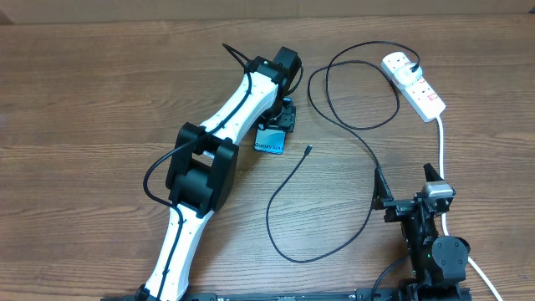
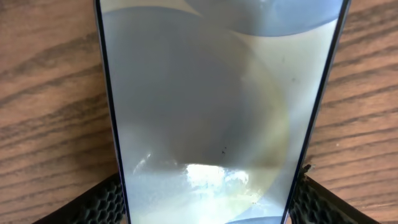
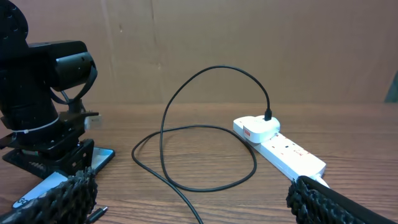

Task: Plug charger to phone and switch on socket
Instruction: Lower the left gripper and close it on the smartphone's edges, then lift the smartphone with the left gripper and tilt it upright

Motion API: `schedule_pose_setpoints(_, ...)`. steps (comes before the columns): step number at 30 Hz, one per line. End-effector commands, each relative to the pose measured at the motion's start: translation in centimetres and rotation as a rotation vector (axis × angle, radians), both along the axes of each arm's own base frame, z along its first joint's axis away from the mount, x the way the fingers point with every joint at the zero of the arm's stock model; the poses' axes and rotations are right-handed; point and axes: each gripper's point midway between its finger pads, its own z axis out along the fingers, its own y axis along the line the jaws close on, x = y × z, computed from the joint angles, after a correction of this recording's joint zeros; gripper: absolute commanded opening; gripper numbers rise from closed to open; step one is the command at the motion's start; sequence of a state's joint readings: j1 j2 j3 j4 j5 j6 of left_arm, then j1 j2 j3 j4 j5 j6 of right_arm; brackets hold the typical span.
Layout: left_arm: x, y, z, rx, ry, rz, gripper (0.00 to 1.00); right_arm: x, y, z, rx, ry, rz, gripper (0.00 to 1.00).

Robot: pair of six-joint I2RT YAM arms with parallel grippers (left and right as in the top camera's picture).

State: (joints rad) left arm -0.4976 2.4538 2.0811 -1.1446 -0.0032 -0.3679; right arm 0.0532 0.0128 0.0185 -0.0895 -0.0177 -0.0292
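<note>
The phone (image 2: 205, 93) lies flat on the wooden table and fills the left wrist view with its pale screen. My left gripper (image 2: 208, 193) is part open around it, with a black pad at each long edge. From overhead the phone (image 1: 269, 144) shows just below the left gripper (image 1: 281, 124). The charger cable (image 1: 359, 125) loops across the table, and its connector tip (image 1: 308, 150) lies loose to the right of the phone. The white socket (image 1: 415, 84) lies at the back right with the charger's other end in it. My right gripper (image 1: 407, 186) stands open near the front right, holding nothing.
The socket's white cord (image 1: 441, 146) runs toward the front past the right arm. A wide loop of charger cable (image 3: 165, 137) lies between the phone (image 3: 99, 157) and the socket (image 3: 286, 152). The left arm (image 1: 209, 159) crosses the table diagonally.
</note>
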Motion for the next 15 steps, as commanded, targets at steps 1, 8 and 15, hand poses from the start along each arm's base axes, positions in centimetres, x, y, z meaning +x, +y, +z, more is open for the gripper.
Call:
schedule_pose_setpoints(1, -1.9, -0.3, -1.4, -0.015, 0.087, 0.009, 0.72, 0.0, 0.0, -0.2, 0.002, -0.004, -0.003, 1.00)
schedule_pose_setpoints(8, -1.5, -0.8, 0.8, -0.046, 0.091, 0.030, 0.71, 0.0, 0.0, -0.2, 0.002, -0.004, -0.003, 1.00)
schedule_pose_setpoints(15, -0.8, -0.8, 4.2, -0.082, 0.084, 0.064, 0.69, 0.0, 0.0, -0.1, 0.002, -0.005, -0.003, 1.00)
